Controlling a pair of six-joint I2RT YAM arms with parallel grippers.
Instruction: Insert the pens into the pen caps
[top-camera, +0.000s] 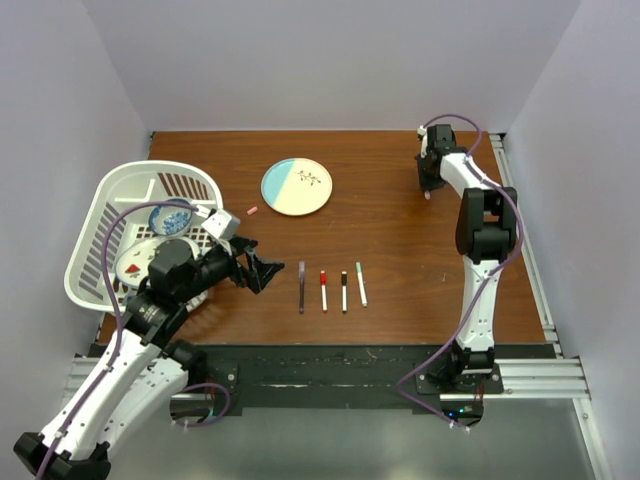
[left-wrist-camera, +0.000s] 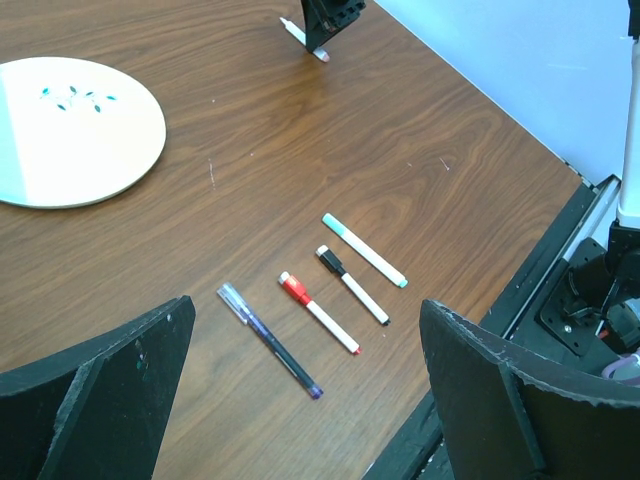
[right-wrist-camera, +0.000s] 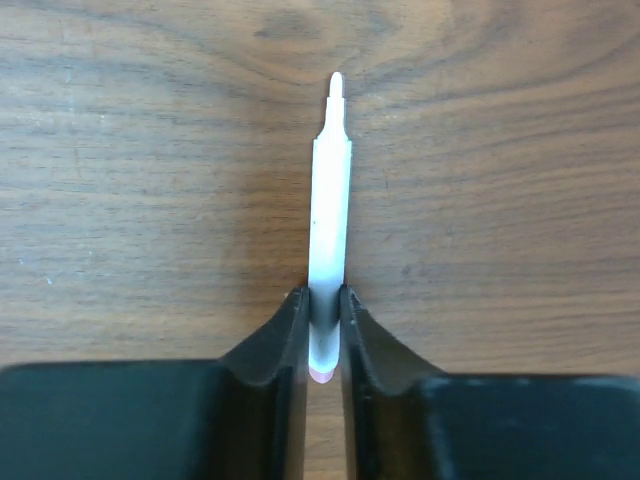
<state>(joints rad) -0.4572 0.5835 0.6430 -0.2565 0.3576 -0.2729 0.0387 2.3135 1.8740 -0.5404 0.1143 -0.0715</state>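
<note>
I have the right gripper pinched narrow on the uncapped white pen, with both fingers pressed against the barrel close to its pink tail end. As far as I can judge, the pen lies flat on the table. It sits well to the right of the plate, towards the far right corner. Its long axis runs straight out from between the fingers, bare nib pointing away from the wrist. In the left wrist view it looks roughly parallel to the row of other pens, nib towards the far edge.

My left gripper stands wide open with nothing in it, on the near-left side of the plate. Just right of it, on the near side of the plate, four pens lie side by side: the purple pen, the red-capped pen, the black-capped pen and the green-capped pen. All four seem capped, with the caps towards the plate.

I read this step as the pick-up of the uncapped pen. Its likely partner, the pink cap, lies loose just left of the plate, between it and the white basket.

The next move calls for lifting the pen without letting it swivel in the pinch, then carrying it across towards the cap. The cap is tiny, so I would want the left gripper to hold it with its mouth facing the nib and the two axes in line. With the grip so near the tail, the nib may wander.
</note>
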